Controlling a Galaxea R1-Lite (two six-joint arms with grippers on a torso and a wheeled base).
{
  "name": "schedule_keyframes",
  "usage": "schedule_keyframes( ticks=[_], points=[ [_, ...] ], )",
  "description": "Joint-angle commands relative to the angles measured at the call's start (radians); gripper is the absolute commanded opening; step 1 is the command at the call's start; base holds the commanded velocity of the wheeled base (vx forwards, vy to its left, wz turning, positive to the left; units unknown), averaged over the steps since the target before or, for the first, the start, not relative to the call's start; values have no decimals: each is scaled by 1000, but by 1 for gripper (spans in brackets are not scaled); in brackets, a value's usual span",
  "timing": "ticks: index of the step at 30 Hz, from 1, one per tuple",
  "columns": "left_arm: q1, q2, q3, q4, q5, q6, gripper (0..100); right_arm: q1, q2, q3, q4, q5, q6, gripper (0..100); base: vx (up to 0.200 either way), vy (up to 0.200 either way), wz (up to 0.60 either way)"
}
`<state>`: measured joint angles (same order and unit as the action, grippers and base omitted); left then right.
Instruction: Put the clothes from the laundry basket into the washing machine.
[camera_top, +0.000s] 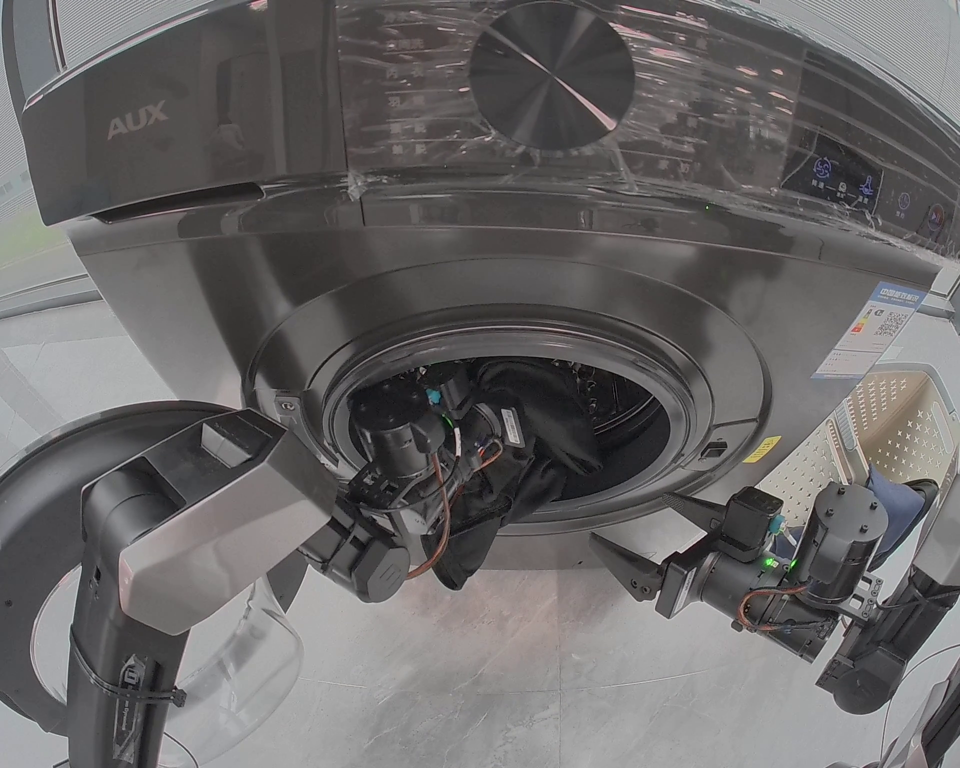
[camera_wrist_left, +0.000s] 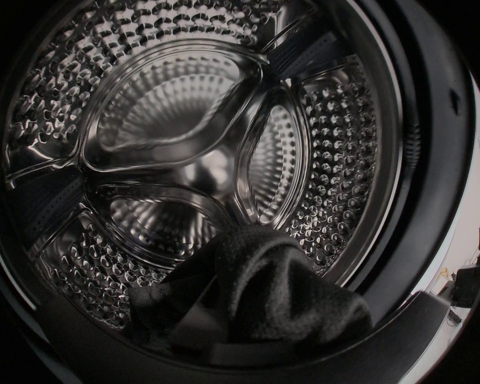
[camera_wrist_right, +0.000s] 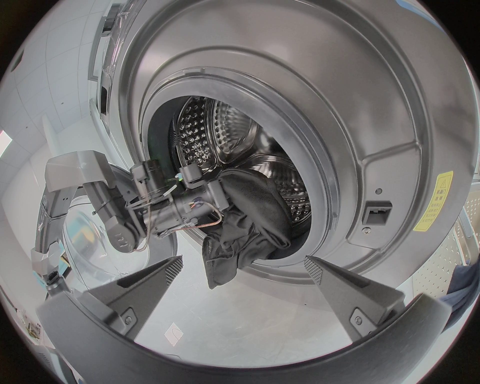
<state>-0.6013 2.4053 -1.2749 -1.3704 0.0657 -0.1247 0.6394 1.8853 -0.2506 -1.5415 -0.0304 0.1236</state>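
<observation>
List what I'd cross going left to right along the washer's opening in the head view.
left arm → black garment draped over the drum's rim → right gripper, open → laundry basket

Three views, one washing machine (camera_top: 500, 260).
Head: downward, close. Left wrist: into the drum (camera_wrist_left: 200, 125). Right wrist: low, outside. Black garment (camera_wrist_right: 250, 220) common to all.
</observation>
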Motion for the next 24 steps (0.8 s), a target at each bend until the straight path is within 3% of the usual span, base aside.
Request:
schedule_keyframes(
  ticks=[1,10,17,22,23,24],
  points=[
    [23,25,-182,148,16,-6,0,2,3,2,0,-2,-1,100,0,0,0],
    [28,49,-334,333,31,-9,0,3,0,8,0,0,-2,100,0,0,0],
    [49,67,-466,415,59,-9,0,28,3,24,0,0,-2,100,0,0,0],
    [49,80,-471,416,66,-10,0,29,3,24,0,0,-2,100,0,0,0],
    [46,80,-466,416,66,-12,100,29,3,24,0,0,-1,100,0,0,0],
    [43,80,-465,418,66,-12,100,29,3,24,0,0,-1,100,0,0,0]
  ],
)
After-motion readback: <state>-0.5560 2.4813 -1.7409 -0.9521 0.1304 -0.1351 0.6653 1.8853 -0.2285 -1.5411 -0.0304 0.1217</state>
